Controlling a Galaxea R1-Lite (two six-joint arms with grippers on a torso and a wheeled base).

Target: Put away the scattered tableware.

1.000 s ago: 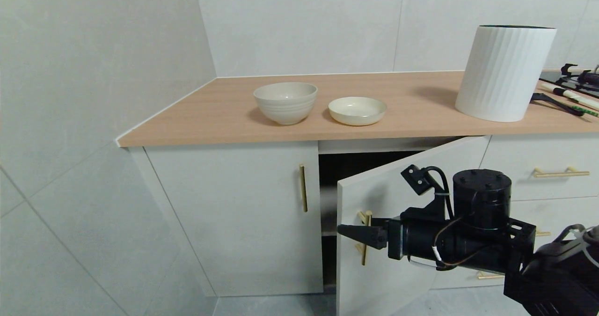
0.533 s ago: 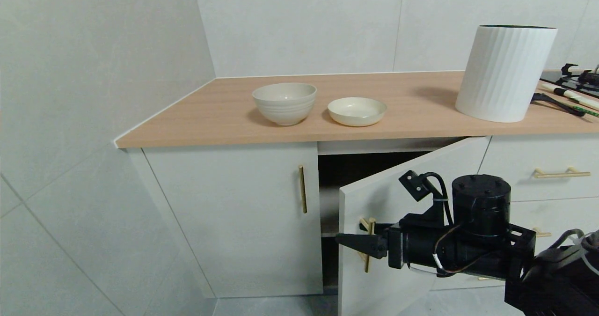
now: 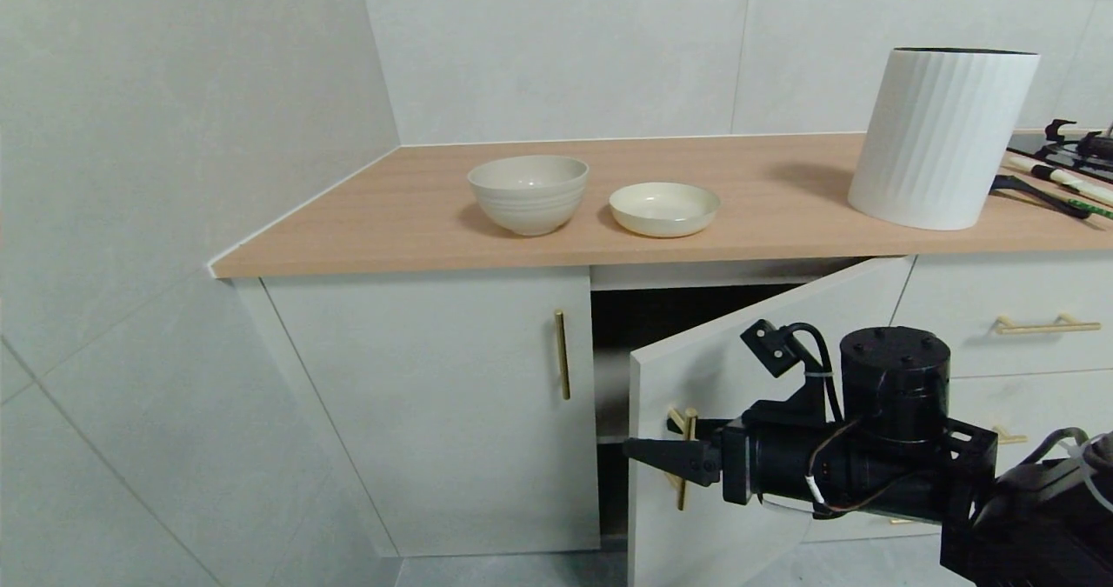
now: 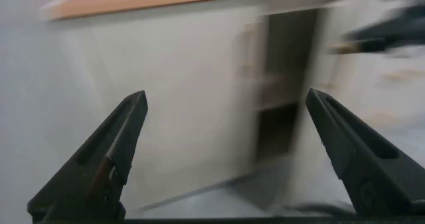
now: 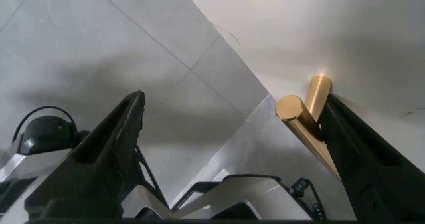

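Two pieces of tableware sit on the worktop, toward its left end and near the front edge. One is a deep bowl, pale grey-beige w/ faint rings round the outside. Just beside it on the right, not touching, is a shallow dish, cream w/ a low rim. Both are upright; the bowl's inside bottom is hidden by its near wall.

Further right, well apart, stands a tall white ribbed container. Past it lie some utensils, cut off by the frame edge and too small to ID.

Below the dish the cupboard door stands part open; the interior is dark and its contents can't be made out.

The right gripper is at that door's gold handle. Its jaws are spread wide w/ the bar btwn them, lying against the inside of one finger, nothing clamped.

The left gripper is also spread wide, holds nothing and faces the cupboard front; that view is blurred, so detail there is lost.
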